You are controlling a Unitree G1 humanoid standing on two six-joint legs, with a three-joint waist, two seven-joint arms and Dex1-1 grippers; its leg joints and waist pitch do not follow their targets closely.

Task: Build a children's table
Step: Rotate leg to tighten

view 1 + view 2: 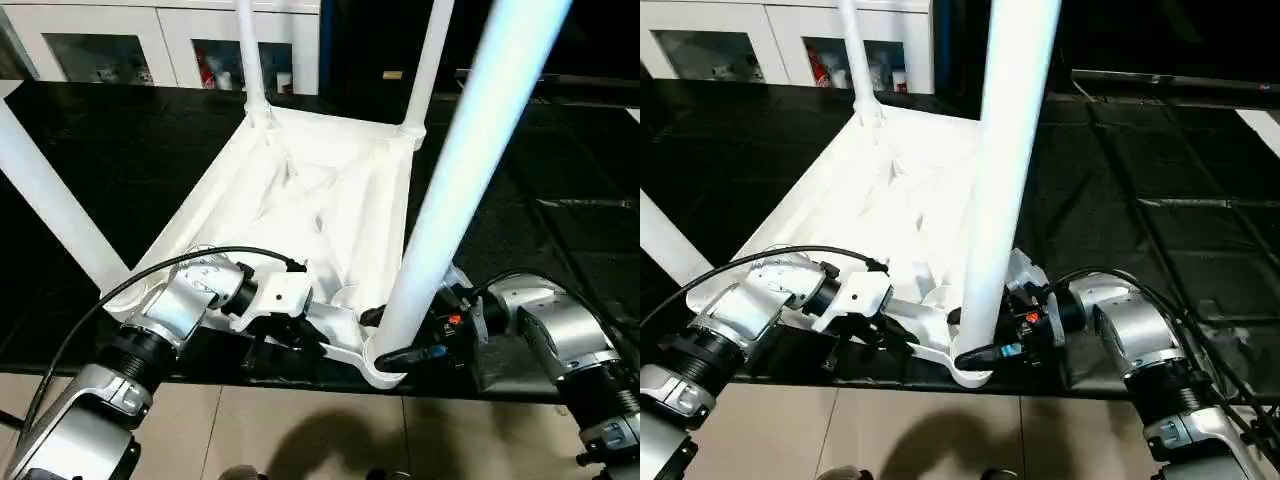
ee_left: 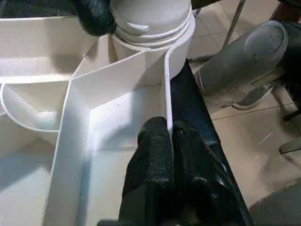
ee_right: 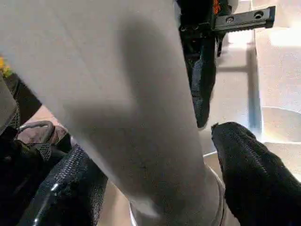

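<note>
The children's table lies upside down: its white ribbed top (image 1: 300,190) rests on a black worktable, and white legs stand up from its corner sockets. My left gripper (image 2: 171,141) is at the near edge, shut on the top's thin rim wall (image 2: 167,94). The near right leg (image 1: 470,170) rises from its socket (image 1: 385,370). My right gripper (image 1: 390,338) is open at this leg's base, one black finger (image 3: 249,174) on each side and close against it. The other legs stand at near left (image 1: 50,200), far left (image 1: 250,60) and far right (image 1: 432,60).
The black worktable (image 1: 560,200) ends just in front of the top, with tiled floor (image 1: 300,430) below. A white glass-door cabinet (image 1: 150,40) stands behind. A black cable (image 1: 150,270) loops over my left forearm. My right forearm (image 2: 240,61) sits close beside the near right socket.
</note>
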